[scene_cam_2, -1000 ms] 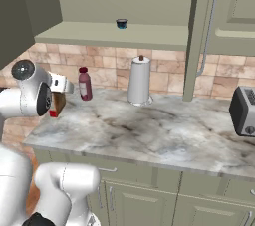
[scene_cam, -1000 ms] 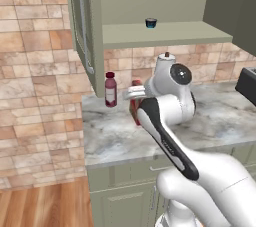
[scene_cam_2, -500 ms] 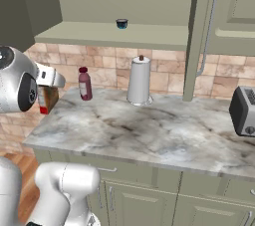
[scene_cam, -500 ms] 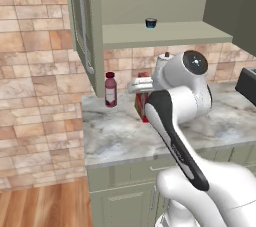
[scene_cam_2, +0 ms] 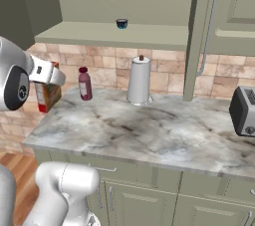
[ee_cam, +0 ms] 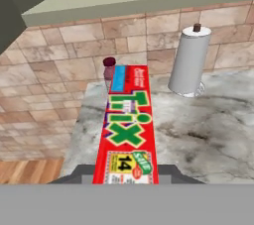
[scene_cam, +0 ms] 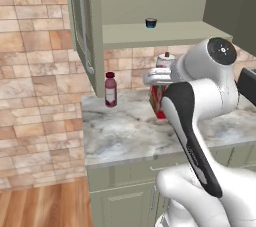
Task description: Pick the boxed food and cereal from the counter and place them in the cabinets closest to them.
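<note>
1. The arm (scene_cam: 192, 136) rises from the base at the near edge of the counter (scene_cam_2: 149, 135), bends at a big white elbow joint and reaches its wrist level and sideways over the counter's left part.
2. The pincer (scene_cam: 159, 88) reaches forward from that wrist, nearly level, above the counter and lower than the cabinet shelf.
3. The pincer is clenched on the cereal box (ee_cam: 128, 130); the hand view looks straight along the red box, whose near end sits between the finger tips.
4. In the right base view the box (scene_cam_2: 46, 95) hangs from the pincer with its bottom clear of the counter, tilted a little.
5. In the left base view the box (scene_cam: 159, 102) shows just beyond the forearm, partly hidden by it.
6. Past the box's far end stands a dark red bottle (ee_cam: 108, 69) by the tiled wall, near the box; whether they touch cannot be told.
7. To the pincer's right, well apart from the box, a paper towel roll (scene_cam_2: 139, 80) stands upright on the counter.
8. Above the pincer and beyond it is the open cabinet (scene_cam_2: 119, 1), its green shelf (scene_cam: 165, 35) carrying a small dark cup (scene_cam: 151, 22).
9. The cabinet's door (scene_cam: 86, 26) stands swung open to the pincer's left, its grey bar handle facing out.
10. Far to the pincer's right, at the counter's other end, sits a toaster (scene_cam_2: 244, 111).
</note>
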